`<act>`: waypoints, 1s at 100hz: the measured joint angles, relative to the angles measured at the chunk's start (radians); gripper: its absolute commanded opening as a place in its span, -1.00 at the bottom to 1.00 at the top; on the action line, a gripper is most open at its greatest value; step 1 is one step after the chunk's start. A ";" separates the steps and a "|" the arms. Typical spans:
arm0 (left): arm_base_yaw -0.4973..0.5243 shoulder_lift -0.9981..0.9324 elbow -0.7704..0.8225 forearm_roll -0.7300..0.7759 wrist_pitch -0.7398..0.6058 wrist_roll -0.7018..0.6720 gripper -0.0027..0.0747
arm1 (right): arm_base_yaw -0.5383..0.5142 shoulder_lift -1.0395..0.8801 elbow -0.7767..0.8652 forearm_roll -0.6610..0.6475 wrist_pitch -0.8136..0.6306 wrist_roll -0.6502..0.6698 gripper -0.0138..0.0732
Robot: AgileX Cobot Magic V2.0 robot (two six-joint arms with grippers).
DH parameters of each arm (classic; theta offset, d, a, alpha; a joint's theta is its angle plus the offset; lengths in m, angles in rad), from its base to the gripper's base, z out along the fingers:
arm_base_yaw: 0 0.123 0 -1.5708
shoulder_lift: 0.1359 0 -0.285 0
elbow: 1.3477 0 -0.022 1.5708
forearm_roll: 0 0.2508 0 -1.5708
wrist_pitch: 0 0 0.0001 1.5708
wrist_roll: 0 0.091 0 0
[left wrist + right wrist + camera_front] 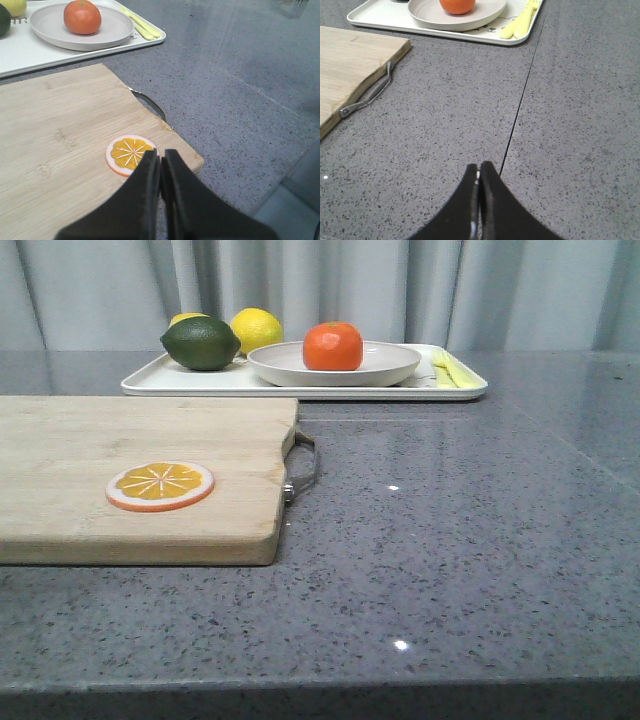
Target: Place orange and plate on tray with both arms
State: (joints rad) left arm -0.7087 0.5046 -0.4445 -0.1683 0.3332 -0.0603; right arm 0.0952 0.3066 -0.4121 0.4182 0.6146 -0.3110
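— Two claws, both mine; what are they doing?

— Both are pressed together with nothing between the jaws. My left gripper (160,159) fills the bottom centre of its wrist view, over the pale wooden cutting board (130,475), tips just beside the flat orange slice (160,486). My right gripper (479,172) sits at the bottom centre of its view, above the speckled grey stone counter (460,530).

— And the fruit?

— The whole round bright-orange fruit (332,346) sits in the wide shallow off-white plate (385,365), and the plate lies on the flat rectangular white tray (160,380) in the upper middle of the front view.

— Anything hard to make out?

— A dark green lime (201,343) covers part of one yellow lemon (257,328); a second yellow fruit behind it shows only a sliver. The plate hides most of a drawing on the tray. Pale yellow utensils (450,370) lie at the tray's right end, their shapes unclear. Neither arm appears in the front view.
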 measured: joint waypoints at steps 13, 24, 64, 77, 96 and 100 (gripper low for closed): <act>0.027 0.000 0.013 0.000 -0.012 0.000 -0.98 | 0.000 0.000 0.000 0.000 0.000 0.000 -0.84; 0.079 -0.004 0.016 0.000 -0.022 0.000 -0.98 | 0.000 0.000 0.000 0.000 0.000 0.000 -0.84; 0.293 -0.104 0.095 0.000 -0.205 0.002 -0.98 | 0.000 0.000 0.000 0.001 0.000 0.000 -0.84; 0.376 -0.171 0.203 0.025 -0.340 0.007 -0.98 | 0.000 0.000 0.000 0.001 0.000 0.000 -0.84; 0.496 -0.297 0.349 0.041 -0.429 0.007 -0.98 | 0.000 0.000 0.000 0.001 0.000 0.000 -0.84; 0.515 -0.325 0.374 0.041 -0.431 0.008 -0.98 | 0.000 0.000 0.000 0.001 0.000 0.000 -0.84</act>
State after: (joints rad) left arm -0.1932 0.1796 -0.0700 -0.1278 -0.0981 -0.0524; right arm 0.0952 0.3066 -0.4121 0.4191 0.6146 -0.3110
